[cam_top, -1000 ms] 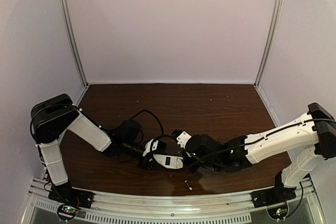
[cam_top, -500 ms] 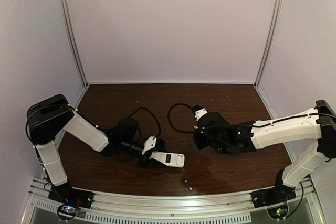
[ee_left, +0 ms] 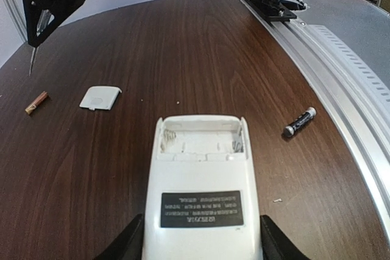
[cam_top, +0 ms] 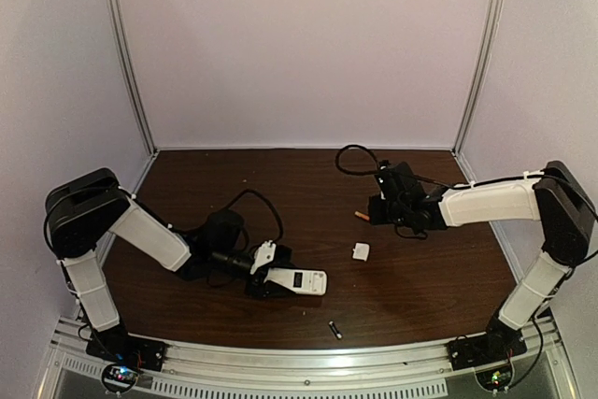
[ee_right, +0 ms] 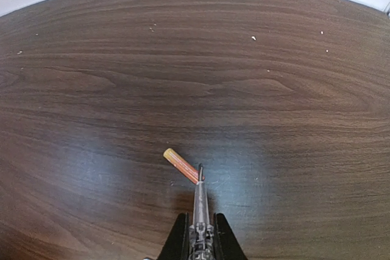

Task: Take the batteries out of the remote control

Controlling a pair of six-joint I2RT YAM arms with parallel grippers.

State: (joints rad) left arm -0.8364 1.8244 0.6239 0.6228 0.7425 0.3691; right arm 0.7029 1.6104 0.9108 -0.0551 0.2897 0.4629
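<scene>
My left end effector (ee_left: 201, 222) is about half open and grips the remote control (ee_left: 201, 187) by its two long sides, one finger on each side. The remote control lies with its back up on the tabletop (cam_top: 420, 277), in front of the left arm. Its battery bay (ee_left: 201, 141) is open and has nothing in it. My right end effector (ee_right: 200, 218) is almost fully closed on the thin shaft of a screwdriver (ee_right: 199, 196), over the far right part of the tabletop.

The orange battery (ee_right: 181, 165) lies just by the screwdriver tip. I cannot tell if the tip touches it. The dark battery (ee_left: 299, 122) lies near the front rail (ee_left: 341, 65), to the right of the remote control and apart from it. The white cover (ee_left: 100, 97) lies between the remote control and the orange battery, touching neither. Behind the orange battery there is wide bare wood up to the walls (cam_top: 299, 44). The middle of the tabletop is open too.

The black label (ee_left: 202, 209) on the remote control has white print, but it is too small to read. The print on the dark battery is also too small. The button side of the remote control faces down and is hidden, and its near end is cut off in the left wrist view. The screwdriver handle is hidden inside my right fingers (ee_right: 180, 235).
</scene>
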